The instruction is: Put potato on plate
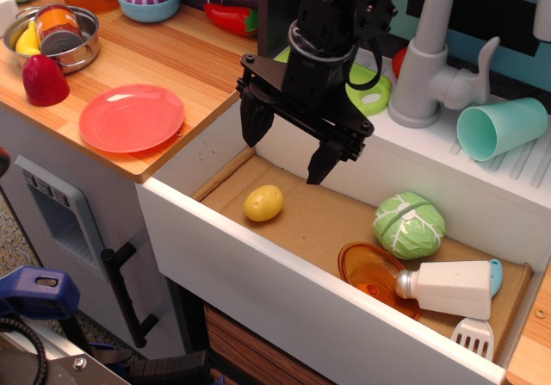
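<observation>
Fingers spread wide and holding nothing, our hand [291, 151] hangs over the far left part of the sink basin [336, 221], its two dark tips pointing down. Just below and a little nearer sits the potato [263, 202], a small yellow egg shape lying free on the basin's brown floor, close to the left wall. We judge the reach is under way and the grasp has not yet been made.

Further right in the basin lie the green cabbage [409, 225], an orange bowl [372, 272] on its side, a white shaker [449, 288] touching it, and a white spatula [473, 338] at the near right corner. All are well apart from the potato, so they should not interfere.

Up on the wooden table [164, 58] to the left, the pink-red plate [132, 118] rests flat near the edge, with a red pepper [44, 81] and a metal pot [53, 37] beyond it.

What worries us is the potato's smooth, rounded skin: if our tips close off-centre it could squirt sideways or roll against the wall. The white basin wall stands between potato and plate, so a low carry could knock the potato loose. Releasing it too high over the shallow plate might let it roll off the table.
</observation>
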`<state>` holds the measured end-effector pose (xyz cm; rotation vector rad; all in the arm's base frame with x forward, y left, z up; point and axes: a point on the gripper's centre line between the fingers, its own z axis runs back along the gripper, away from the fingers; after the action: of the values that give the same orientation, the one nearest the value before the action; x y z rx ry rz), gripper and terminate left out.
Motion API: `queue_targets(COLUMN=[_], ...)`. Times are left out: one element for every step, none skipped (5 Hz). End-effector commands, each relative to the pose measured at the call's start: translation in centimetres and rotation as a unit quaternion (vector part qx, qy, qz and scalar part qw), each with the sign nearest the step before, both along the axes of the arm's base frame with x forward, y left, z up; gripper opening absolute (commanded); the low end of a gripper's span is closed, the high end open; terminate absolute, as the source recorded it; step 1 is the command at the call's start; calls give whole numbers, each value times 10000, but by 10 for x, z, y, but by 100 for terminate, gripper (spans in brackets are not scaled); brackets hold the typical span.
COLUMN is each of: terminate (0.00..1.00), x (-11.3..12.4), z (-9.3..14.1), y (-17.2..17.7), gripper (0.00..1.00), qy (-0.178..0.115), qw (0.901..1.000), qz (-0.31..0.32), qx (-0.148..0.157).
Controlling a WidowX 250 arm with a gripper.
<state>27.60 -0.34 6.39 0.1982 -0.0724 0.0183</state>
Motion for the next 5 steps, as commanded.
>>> queue_targets(terminate=[0, 0, 0, 0, 0], x=[0, 13, 32, 38, 40], z=[0, -25, -43, -66, -79], y=[0, 32, 35, 45, 53], gripper=[100, 100, 100, 100, 100], qy=[0, 20, -219, -326, -366], qw=[10000, 9998, 9990, 9982, 9977], qz=[0, -195, -376, -495, -553], qx=[0, -2, 110, 104, 100])
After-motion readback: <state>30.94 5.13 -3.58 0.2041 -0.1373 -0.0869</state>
